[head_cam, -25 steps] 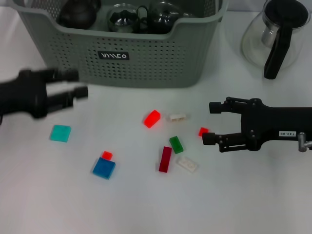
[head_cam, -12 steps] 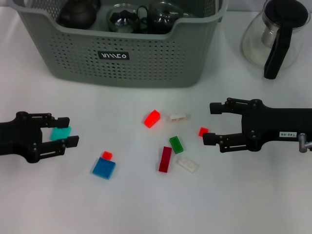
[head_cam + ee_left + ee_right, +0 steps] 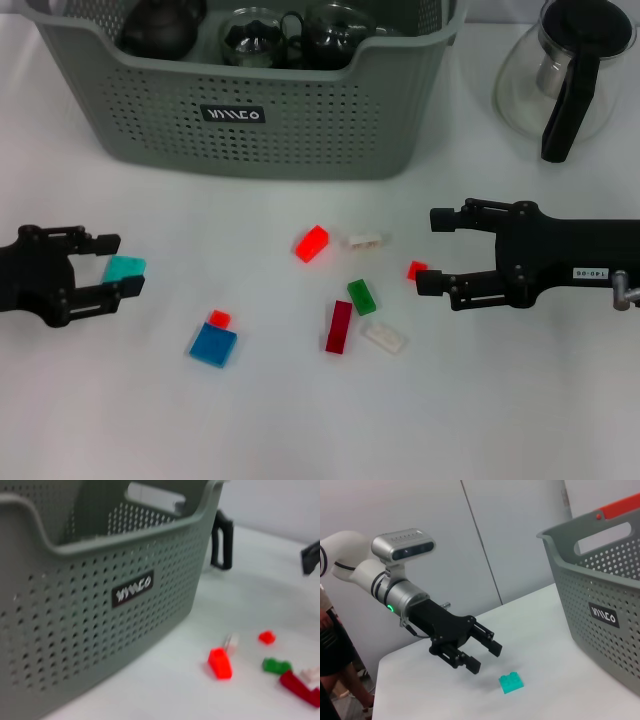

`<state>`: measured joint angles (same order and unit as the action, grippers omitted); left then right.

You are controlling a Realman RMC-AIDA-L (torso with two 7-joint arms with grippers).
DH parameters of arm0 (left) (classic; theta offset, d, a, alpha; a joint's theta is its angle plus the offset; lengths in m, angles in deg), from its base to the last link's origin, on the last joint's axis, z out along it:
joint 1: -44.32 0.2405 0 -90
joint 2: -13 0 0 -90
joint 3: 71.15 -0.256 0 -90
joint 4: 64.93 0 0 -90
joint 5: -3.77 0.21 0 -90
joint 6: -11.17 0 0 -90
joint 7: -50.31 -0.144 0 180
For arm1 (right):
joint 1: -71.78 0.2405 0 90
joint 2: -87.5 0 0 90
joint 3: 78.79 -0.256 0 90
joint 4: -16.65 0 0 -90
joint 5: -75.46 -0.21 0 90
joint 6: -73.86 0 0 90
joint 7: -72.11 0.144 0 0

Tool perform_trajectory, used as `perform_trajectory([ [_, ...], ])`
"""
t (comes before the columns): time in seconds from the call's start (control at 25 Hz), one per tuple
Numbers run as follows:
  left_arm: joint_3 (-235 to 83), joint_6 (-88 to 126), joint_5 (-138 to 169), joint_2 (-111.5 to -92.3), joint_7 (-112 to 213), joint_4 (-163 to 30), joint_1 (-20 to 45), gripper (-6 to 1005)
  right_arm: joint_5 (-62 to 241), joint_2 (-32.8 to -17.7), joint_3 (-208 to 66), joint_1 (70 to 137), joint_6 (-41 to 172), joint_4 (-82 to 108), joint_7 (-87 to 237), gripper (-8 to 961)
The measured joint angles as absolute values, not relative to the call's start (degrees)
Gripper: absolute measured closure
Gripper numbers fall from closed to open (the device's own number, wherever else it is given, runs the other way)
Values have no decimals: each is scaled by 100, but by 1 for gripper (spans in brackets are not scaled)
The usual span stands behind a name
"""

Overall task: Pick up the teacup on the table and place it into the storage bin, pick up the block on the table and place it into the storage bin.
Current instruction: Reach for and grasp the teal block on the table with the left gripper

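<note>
The teal block (image 3: 124,267), a small flat studded brick, lies on the white counter (image 3: 300,420) in front of the storage bin (image 3: 300,120), off its left end. The left pincer (image 3: 113,265) hovers with part-open fingers above and behind the block, not touching. The right wrist view shows a gap between pincer and block that the head view hides. The bin holds dark teapots and glass cups. The right pincer (image 3: 434,252), released, hovers beside a small red block (image 3: 417,269).
</note>
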<state>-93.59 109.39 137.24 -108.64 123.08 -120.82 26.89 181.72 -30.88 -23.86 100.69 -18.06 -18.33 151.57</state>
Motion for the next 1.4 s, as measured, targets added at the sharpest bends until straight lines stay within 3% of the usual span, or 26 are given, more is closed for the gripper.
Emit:
perform_trajectory([
  [1.4, -9364, 9929, 14186, -11024, 12370, -11830, 2728, 390, 18172, -3079, -2386, 10007, -1806, -1833, 15139, -2],
])
